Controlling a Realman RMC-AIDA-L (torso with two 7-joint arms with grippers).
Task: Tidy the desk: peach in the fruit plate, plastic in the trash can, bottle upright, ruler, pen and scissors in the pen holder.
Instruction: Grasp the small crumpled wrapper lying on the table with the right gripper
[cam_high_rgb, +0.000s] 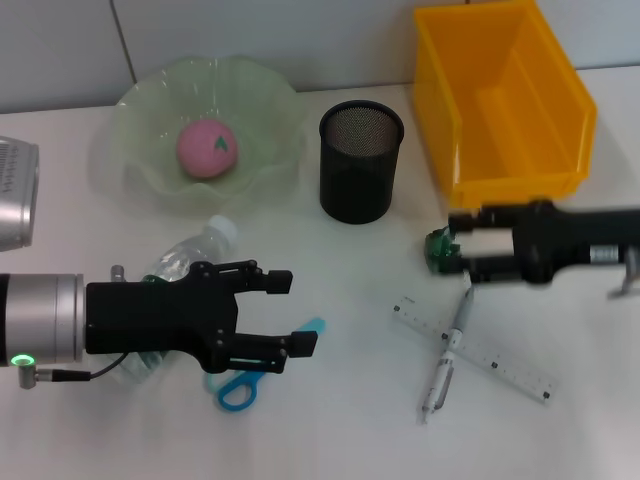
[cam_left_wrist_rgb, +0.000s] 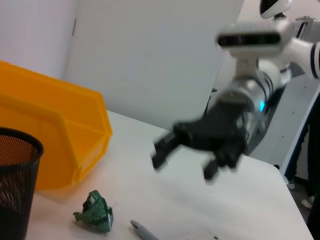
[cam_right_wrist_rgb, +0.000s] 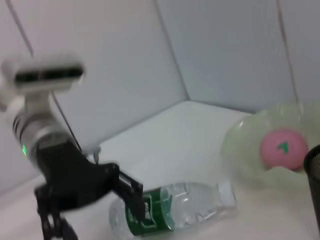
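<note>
The pink peach (cam_high_rgb: 207, 148) sits in the green fruit plate (cam_high_rgb: 140, 110). A clear bottle (cam_high_rgb: 190, 258) lies on its side, partly under my left gripper (cam_high_rgb: 294, 312), which is open with nothing between its fingers. Blue scissors (cam_high_rgb: 240, 386) lie just below that gripper. My right gripper (cam_high_rgb: 457, 245) is open, and the crumpled green plastic (cam_high_rgb: 437, 250) is well below its fingertips. In the left wrist view the plastic (cam_left_wrist_rgb: 95, 213) rests on the table with the right gripper (cam_left_wrist_rgb: 184, 165) above it. A silver pen (cam_high_rgb: 447, 352) lies across the clear ruler (cam_high_rgb: 490, 356).
The black mesh pen holder (cam_high_rgb: 361, 160) stands behind the table's middle. The yellow trash can (cam_high_rgb: 500, 100) is at the back right, just behind the right gripper. In the right wrist view the bottle (cam_right_wrist_rgb: 180, 206) lies in front of the fruit plate (cam_right_wrist_rgb: 245, 150).
</note>
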